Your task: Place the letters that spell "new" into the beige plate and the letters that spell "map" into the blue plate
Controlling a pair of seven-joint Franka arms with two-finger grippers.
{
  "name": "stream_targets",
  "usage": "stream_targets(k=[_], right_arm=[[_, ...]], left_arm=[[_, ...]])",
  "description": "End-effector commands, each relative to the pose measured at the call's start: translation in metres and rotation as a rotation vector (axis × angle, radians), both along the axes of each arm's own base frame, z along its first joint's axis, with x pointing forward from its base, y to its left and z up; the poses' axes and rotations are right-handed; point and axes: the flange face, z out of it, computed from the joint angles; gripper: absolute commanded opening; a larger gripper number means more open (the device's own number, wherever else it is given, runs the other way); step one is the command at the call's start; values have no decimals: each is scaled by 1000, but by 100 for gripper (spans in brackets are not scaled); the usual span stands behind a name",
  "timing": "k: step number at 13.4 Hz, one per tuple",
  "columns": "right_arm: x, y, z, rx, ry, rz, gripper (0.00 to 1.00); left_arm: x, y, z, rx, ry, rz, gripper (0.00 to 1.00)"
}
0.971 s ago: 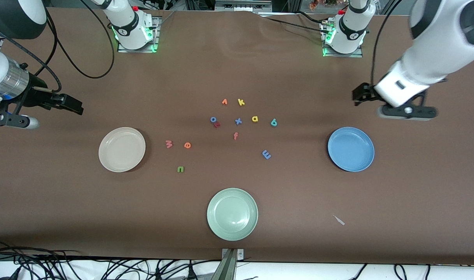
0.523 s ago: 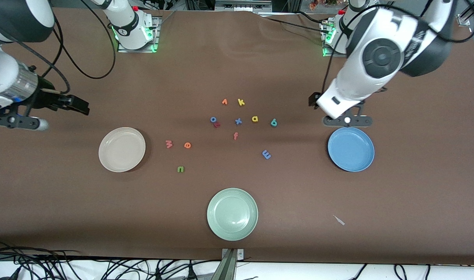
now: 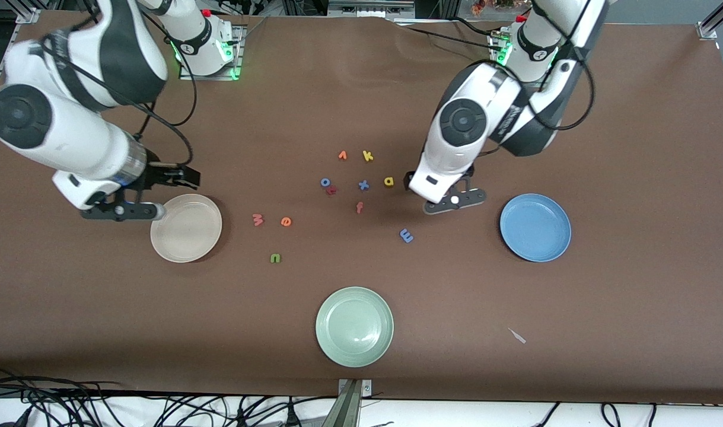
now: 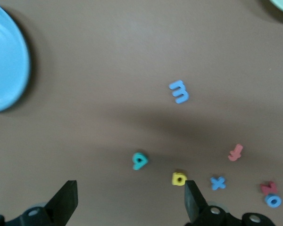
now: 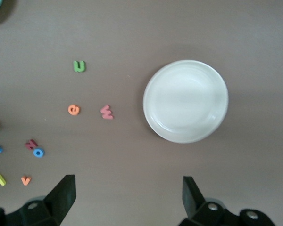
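Note:
The beige plate lies toward the right arm's end, the blue plate toward the left arm's end. Between them lie salmon "w", orange "e", green "n", blue "m" and yellow "a". My left gripper hangs open over the table beside the "a". The teal "p" lies just ahead of its gap and is hidden under the hand in the front view. My right gripper hangs open and empty over bare table beside the beige plate.
A pale green plate sits near the front edge. Other letters cluster mid-table: yellow "k", orange "v", blue "x", red-orange "f", a blue "o" touching a red letter. A small scrap lies nearer the front.
Both arms swung in from the table's ends. The left gripper moved from near the blue plate to over the "a" and "p". The right gripper came up beside the beige plate. Both stayed open.

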Motion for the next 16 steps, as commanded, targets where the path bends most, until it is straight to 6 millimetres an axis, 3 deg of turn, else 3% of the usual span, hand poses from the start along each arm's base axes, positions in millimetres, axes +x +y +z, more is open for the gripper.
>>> stream_targets(k=[1, 2, 5, 8, 11, 16], right_arm=[[8, 29, -46, 15, 1, 37, 100], [5, 44, -64, 16, -4, 57, 100], [-4, 48, -116, 19, -25, 67, 100], [-24, 73, -168, 42, -69, 108, 100], [-40, 70, -205, 51, -111, 123, 100], [-39, 70, -245, 59, -105, 234, 100]], left_arm=[[-9, -38, -35, -41, 32, 79, 100], [-13, -47, -52, -63, 48, 89, 100], [-26, -60, -97, -44, 92, 75, 100], [-41, -72, -139, -23, 118, 53, 100], [-47, -77, -154, -27, 119, 47, 100], [-61, -79, -169, -21, 145, 30, 100]])
